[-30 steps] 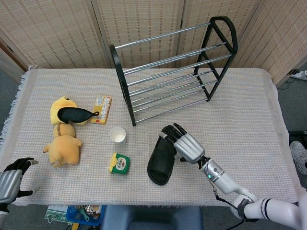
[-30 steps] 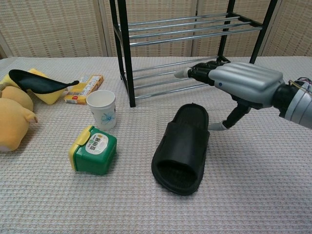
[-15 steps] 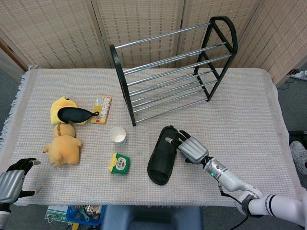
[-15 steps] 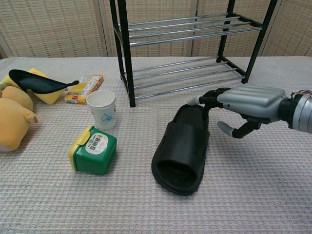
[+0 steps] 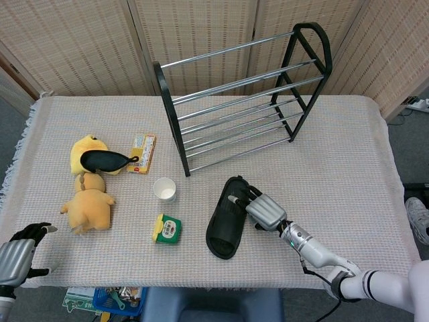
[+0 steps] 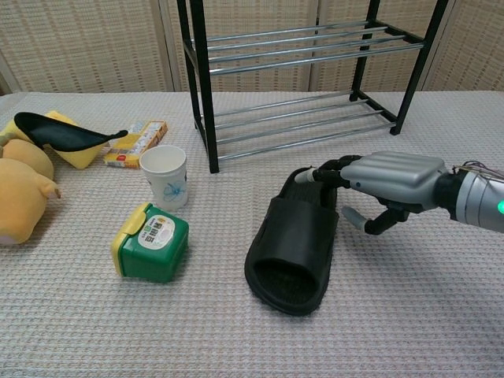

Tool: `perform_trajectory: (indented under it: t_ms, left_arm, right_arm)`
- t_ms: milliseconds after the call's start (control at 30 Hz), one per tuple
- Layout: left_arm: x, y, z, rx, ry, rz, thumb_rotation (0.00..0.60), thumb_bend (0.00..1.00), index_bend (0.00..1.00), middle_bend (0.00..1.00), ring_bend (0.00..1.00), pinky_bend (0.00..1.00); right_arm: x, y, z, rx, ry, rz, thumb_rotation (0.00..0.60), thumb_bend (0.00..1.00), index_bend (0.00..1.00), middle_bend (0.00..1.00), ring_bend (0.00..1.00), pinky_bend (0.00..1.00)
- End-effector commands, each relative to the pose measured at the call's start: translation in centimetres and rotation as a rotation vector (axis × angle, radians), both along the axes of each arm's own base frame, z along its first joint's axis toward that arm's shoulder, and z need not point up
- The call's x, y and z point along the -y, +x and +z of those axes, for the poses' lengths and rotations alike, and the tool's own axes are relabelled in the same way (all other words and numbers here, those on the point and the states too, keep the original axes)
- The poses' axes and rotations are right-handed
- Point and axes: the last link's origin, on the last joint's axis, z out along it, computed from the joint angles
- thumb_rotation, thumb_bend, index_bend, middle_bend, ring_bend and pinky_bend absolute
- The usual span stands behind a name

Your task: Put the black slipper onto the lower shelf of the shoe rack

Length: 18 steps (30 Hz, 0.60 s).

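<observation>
The black slipper (image 5: 226, 220) (image 6: 293, 242) lies flat on the table in front of the shoe rack (image 5: 236, 100) (image 6: 197, 87), its heel end toward the rack. The rack's lower shelf (image 5: 234, 144) (image 6: 295, 126) of metal bars holds nothing. My right hand (image 5: 264, 210) (image 6: 387, 179) hovers low at the slipper's right side. Its fingers (image 6: 327, 172) reach over the slipper's far end and touch it, while the thumb (image 6: 356, 220) stays apart from the slipper's side. My left hand (image 5: 17, 258) hovers at the table's near left corner, fingers apart and holding nothing.
A paper cup (image 5: 165, 189) (image 6: 164, 175) and a green box (image 5: 167, 229) (image 6: 151, 241) stand left of the slipper. Further left are yellow plush toys (image 5: 88, 201) (image 6: 20, 193), a black spoon-like thing and a small carton (image 5: 143, 152) (image 6: 135, 144).
My right hand has come down from above the slipper and settled lower, with its fingers now on the slipper's far end. The slipper has not moved. The left hand shifted only slightly.
</observation>
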Motion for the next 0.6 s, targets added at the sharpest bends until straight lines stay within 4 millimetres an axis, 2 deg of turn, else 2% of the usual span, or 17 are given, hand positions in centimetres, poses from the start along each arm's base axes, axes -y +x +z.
perform_trajectory:
  t_ms: [33, 267, 500, 567, 600]
  left_arm:
    - [0.0, 0.0, 0.1, -0.001, 0.002, 0.001, 0.6, 0.15, 0.28, 0.22, 0.18, 0.26]
    - [-0.1, -0.1, -0.1, 0.004, -0.003, -0.004, 0.6, 0.15, 0.28, 0.22, 0.18, 0.26]
    - [-0.2, -0.2, -0.2, 0.006, -0.005, -0.006, 0.6, 0.15, 0.28, 0.22, 0.18, 0.26]
    - [-0.2, -0.1, -0.2, 0.006, -0.007, -0.007, 0.6, 0.15, 0.28, 0.22, 0.18, 0.26]
    - [-0.2, -0.1, -0.2, 0.007, -0.007, -0.009, 0.6, 0.15, 0.28, 0.22, 0.18, 0.26]
  right_arm:
    - [-0.2, -0.4, 0.1, -0.003, -0.01, -0.006, 0.6, 0.7, 0.0, 0.3, 0.0, 0.0]
    - [-1.4, -1.5, 1.0, -0.024, -0.03, -0.026, 0.6, 0.7, 0.0, 0.33, 0.0, 0.0]
    - [-4.4, -2.6, 2.6, -0.039, -0.001, -0.073, 0.6, 0.68, 0.0, 0.33, 0.0, 0.0]
    - [-4.9, -2.6, 3.4, -0.033, -0.016, -0.074, 0.6, 0.63, 0.0, 0.33, 0.0, 0.0]
    - [-4.9, -2.6, 3.7, -0.032, -0.028, -0.072, 0.6, 0.55, 0.0, 0.32, 0.0, 0.0]
